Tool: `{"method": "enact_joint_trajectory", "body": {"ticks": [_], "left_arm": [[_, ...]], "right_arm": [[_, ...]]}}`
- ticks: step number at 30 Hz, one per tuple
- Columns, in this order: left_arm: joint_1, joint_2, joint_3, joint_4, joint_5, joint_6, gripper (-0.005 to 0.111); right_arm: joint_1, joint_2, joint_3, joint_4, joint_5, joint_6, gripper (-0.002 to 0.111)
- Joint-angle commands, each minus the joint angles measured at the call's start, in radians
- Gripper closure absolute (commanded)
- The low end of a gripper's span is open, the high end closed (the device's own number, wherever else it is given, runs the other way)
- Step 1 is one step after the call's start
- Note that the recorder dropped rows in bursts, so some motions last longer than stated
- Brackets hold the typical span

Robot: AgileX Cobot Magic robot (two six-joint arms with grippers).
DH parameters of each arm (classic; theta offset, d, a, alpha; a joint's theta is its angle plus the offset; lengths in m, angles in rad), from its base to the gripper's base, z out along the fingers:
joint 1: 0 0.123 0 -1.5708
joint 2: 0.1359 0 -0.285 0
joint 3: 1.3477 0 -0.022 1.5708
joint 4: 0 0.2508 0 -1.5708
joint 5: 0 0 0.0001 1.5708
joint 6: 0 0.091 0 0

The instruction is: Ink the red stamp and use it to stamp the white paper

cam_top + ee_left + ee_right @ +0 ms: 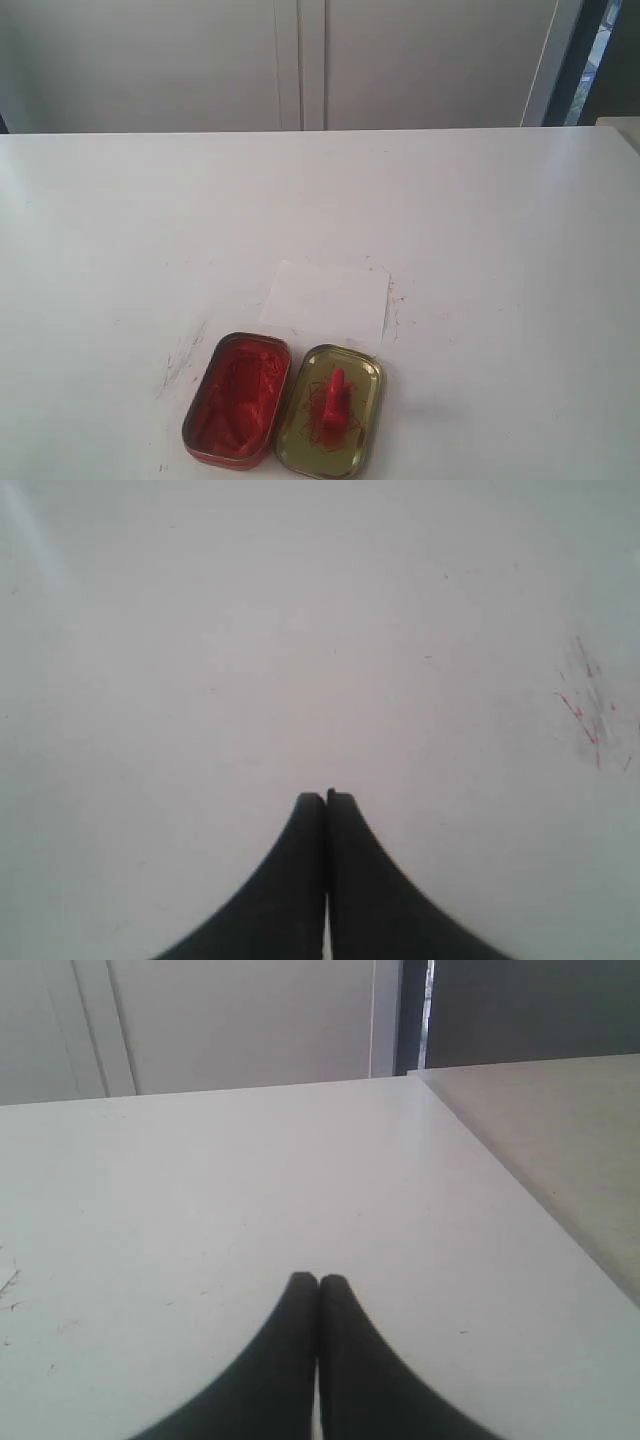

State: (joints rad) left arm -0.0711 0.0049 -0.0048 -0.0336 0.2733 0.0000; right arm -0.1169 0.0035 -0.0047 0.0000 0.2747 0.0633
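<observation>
Pressing flat against each other, the left jaws are clenched on nothing: their two black fingers (290, 880) meet at the tips with only a hairline seam between them. They hang over bare white bench (250, 630), and I cannot tell whether the tips touch it. Off to one side, a few thin red streaks (585, 715) mark the surface.

The right jaws are clenched the same way and are empty, their fingers (345, 1360) shut tight along a dark seam. They point across the bench toward its far edge, where pale cabinet doors (240, 1020) stand behind. A second, greyer surface (560, 1150) runs just beside the bench's side edge.

In the exterior view the stamp (334, 398) sits inside the gold lid (365, 385), roughly at its middle, with its knob end pointing toward the paper (325, 303). I cannot tell whether it stands or lies tilted. Red smears ring it on the lid's floor. Touching the lid on the left is the tin (232, 461), full of rumpled red ink (240, 395). Both sit low in the view.

The paper lies flat just above the two in the picture, its edge just beside their rims; I cannot tell whether it touches the lid. Fine red specks (393, 305) dot the bench along the paper's right edge, and faint grey scuffs (180, 362) lie left of the tin.
</observation>
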Motion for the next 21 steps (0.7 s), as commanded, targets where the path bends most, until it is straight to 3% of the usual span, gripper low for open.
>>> {"method": "enact_joint_trajectory", "body": {"ticks": [1,11,21], "left_arm": [[0.001,-0.005,0.005,0.001,0.003,0.0,0.107],[0.001,-0.005,0.005,0.001,0.003,0.0,0.107],[0.001,-0.005,0.005,0.001,0.003,0.0,0.107]], "right_arm": [[-0.003,-0.004,0.005,0.0,-0.013,0.001,0.108],[-0.003,-0.004,0.005,0.0,-0.045,0.001,0.108],[-0.003,-0.004,0.005,0.0,-0.349,0.001,0.108]]}}
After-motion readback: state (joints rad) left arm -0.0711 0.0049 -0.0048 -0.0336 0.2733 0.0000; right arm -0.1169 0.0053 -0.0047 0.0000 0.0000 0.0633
